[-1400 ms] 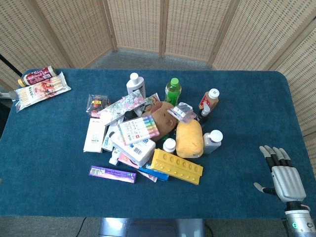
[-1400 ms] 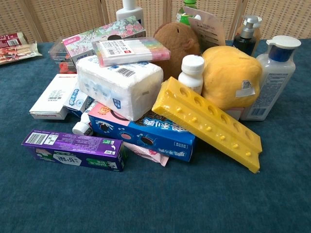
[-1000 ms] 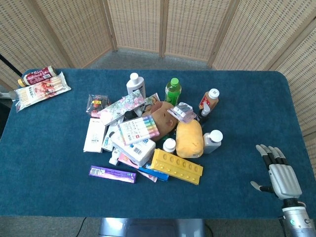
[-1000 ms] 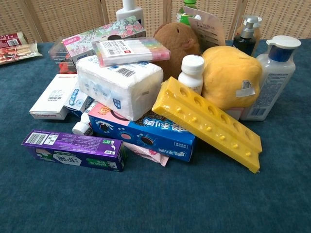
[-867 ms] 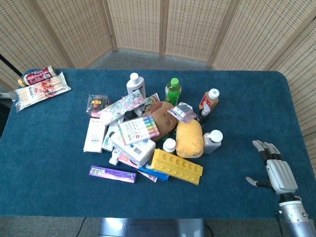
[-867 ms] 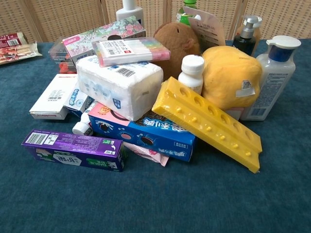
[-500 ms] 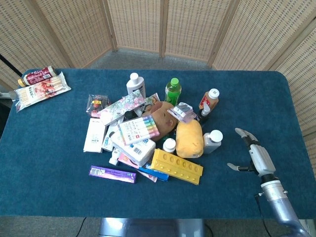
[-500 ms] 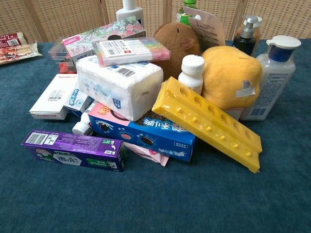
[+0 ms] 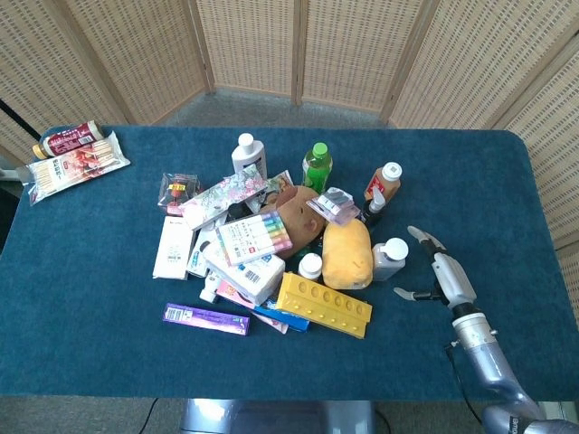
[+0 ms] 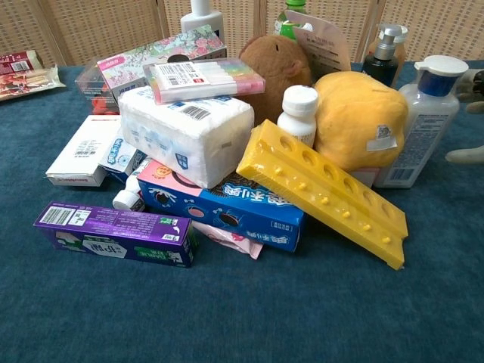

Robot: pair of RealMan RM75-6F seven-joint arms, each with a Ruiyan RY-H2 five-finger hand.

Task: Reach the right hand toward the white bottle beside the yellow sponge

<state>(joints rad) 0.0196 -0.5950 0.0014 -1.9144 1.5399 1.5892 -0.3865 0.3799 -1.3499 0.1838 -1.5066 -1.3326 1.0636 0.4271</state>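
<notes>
The white bottle with a white cap stands upright against the right side of the yellow sponge. In the chest view the bottle shows a blue collar under its cap, with the sponge to its left. My right hand hovers just right of the bottle, turned edge-on, with its fingers and thumb spread and nothing between them. A small gap separates it from the bottle. Only its fingertips enter the chest view at the right edge. My left hand is out of both views.
A pile fills the table's middle: a yellow tray, a small white pill bottle, a brown plush, a green bottle, a brown pump bottle, boxes and marker pens. Snack packs lie far left.
My right hand has moved left and away from the table's near edge, from the right side to just beside the white bottle, turning edge-on. Its fingertips now show in the chest view.
</notes>
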